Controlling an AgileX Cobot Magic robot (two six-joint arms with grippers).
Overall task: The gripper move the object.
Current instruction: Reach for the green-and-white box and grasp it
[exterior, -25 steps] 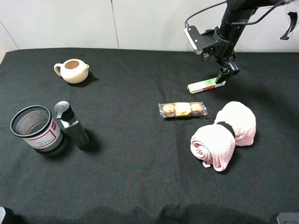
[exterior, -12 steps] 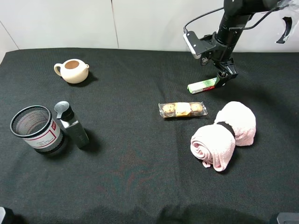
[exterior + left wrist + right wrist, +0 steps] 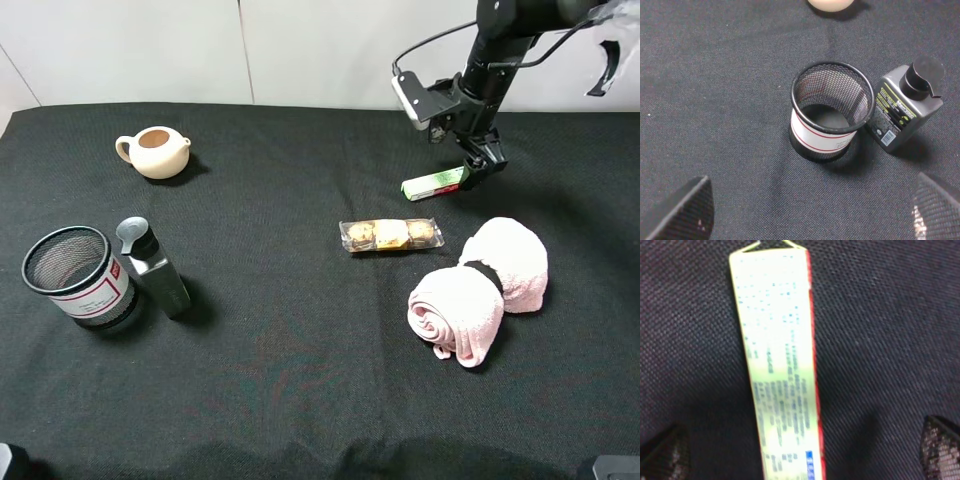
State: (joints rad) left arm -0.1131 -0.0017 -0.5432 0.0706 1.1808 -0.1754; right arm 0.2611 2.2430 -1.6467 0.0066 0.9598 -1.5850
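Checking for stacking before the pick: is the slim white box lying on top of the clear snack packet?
No, the slim white box lies on the cloth, apart from the clear snack packet.

Lab test bench, black cloth table (image 3: 300, 400), plain white panel wall (image 3: 150, 50)

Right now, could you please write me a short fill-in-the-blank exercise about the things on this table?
1. The right pincer straddles one end of the slim white-and-green box with its jaws ____.
2. The two rolled towels are ____ in colour.
3. The black mesh pen holder stands next to a grey ____ with a black cap.
4. The beige teapot has no ____ on it.
Missing words: open; pink; bottle; lid.
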